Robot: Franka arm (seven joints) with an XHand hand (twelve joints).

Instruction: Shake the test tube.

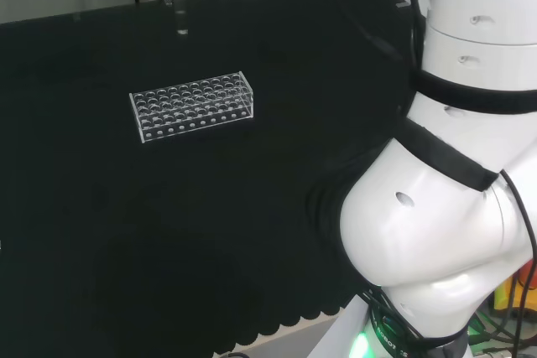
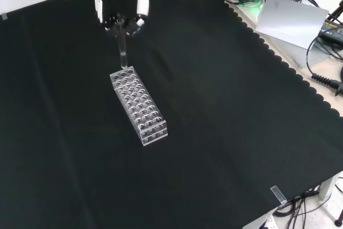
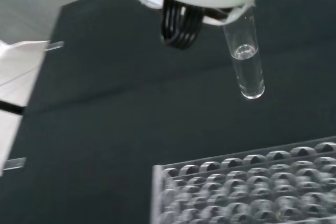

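Hand (image 2: pixel 122 5) grips clear cylindrical test tube (image 2: pixel 122 44) above perforated rack (image 2: pixel 138 105).

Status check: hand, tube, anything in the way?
Hand shut on clear glass test tube, held upright above the cloth. Clear liquid in its lower part. Clear plastic tube rack just below, not touching.

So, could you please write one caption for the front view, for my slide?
The robot hand holds a clear test tube upright above the far end of a clear tube rack on black cloth.
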